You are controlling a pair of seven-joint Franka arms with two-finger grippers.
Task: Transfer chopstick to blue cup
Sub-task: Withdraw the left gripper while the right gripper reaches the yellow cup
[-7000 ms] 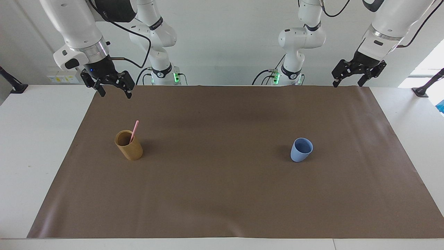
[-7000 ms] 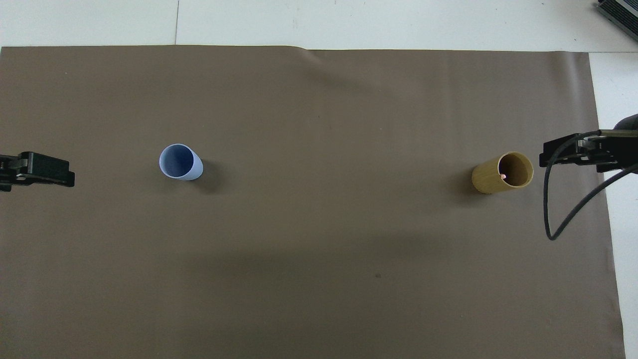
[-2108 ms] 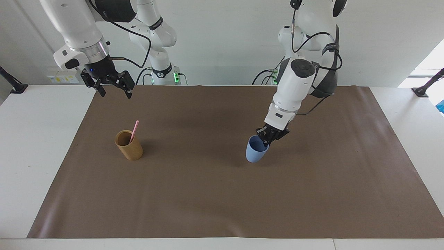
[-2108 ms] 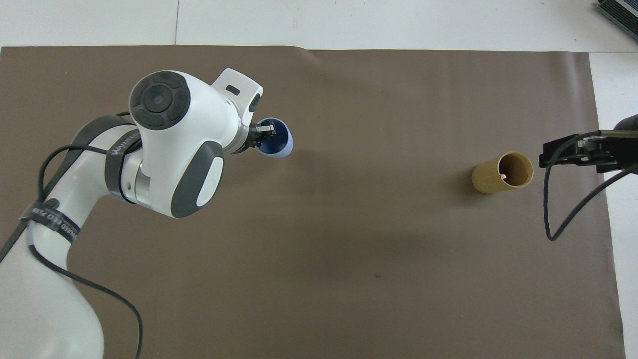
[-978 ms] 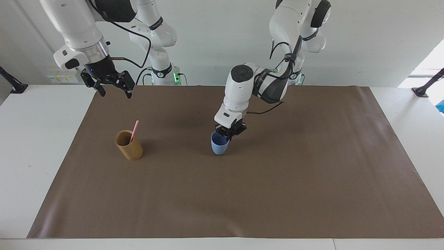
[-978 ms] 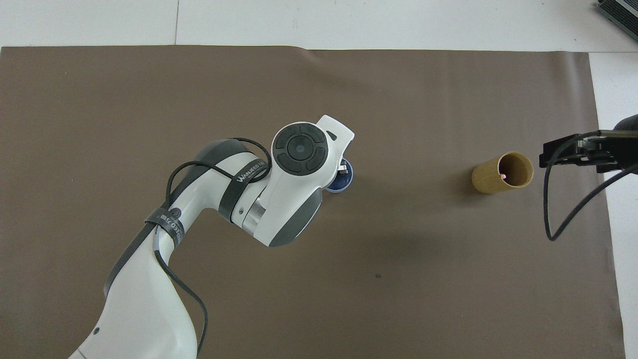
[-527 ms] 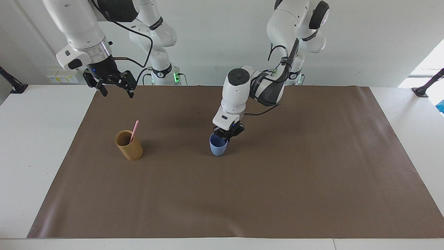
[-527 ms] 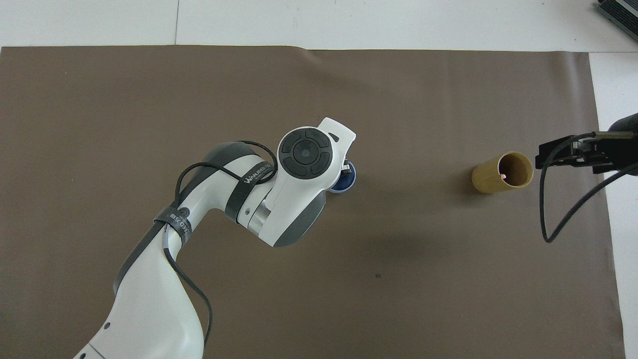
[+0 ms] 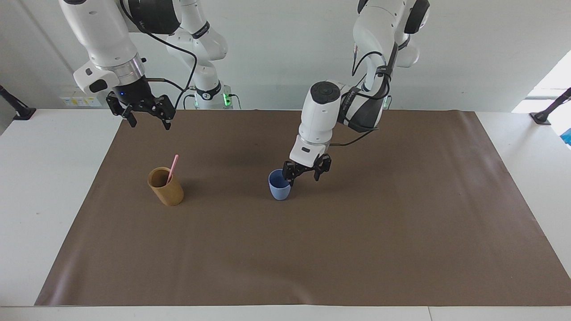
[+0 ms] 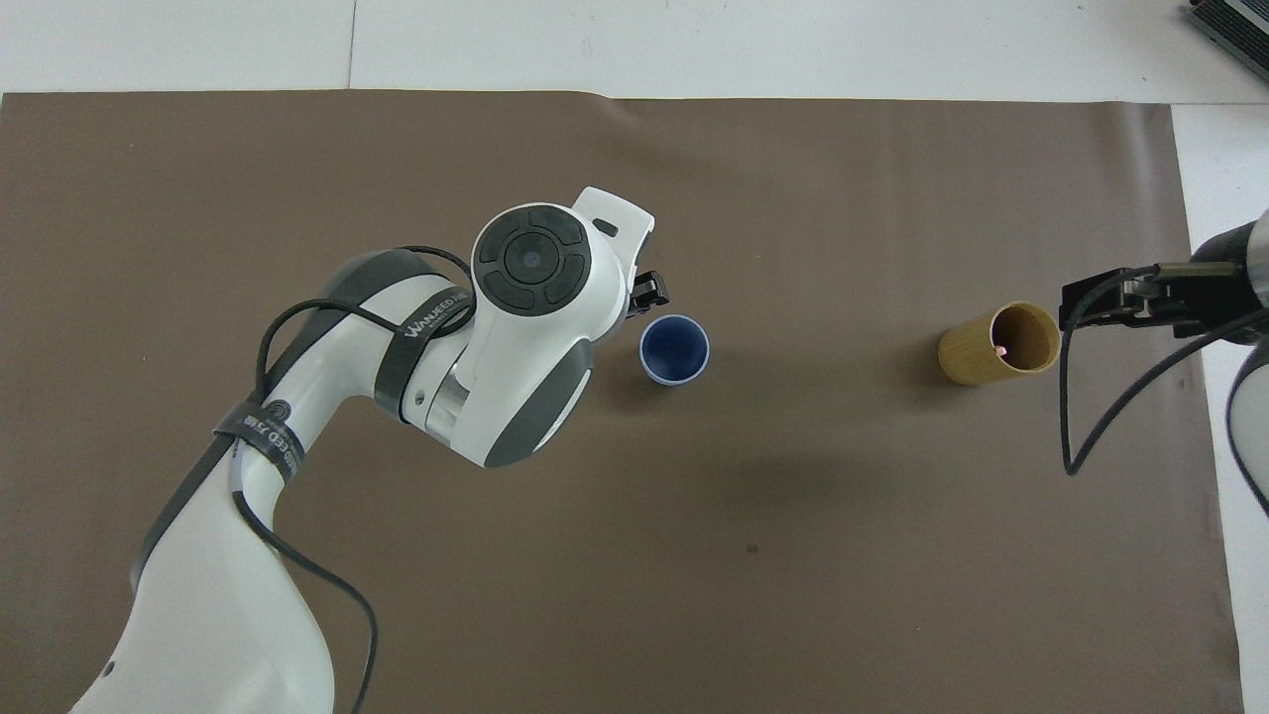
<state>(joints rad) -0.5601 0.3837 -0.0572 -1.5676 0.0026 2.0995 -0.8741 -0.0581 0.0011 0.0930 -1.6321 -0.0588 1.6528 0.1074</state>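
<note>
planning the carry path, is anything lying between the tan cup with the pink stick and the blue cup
Nothing: only bare brown mat lies between the tan-brown cylindrical cup holding the thin pink chopstick and the small light blue tapered cup, clearest in the overhead view.

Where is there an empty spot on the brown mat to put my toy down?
The brown mat is bare between the tan cup and the blue cup, and along its whole edge farthest from the robots. It is crowded right by the blue cup, where the open left gripper hangs.
</note>
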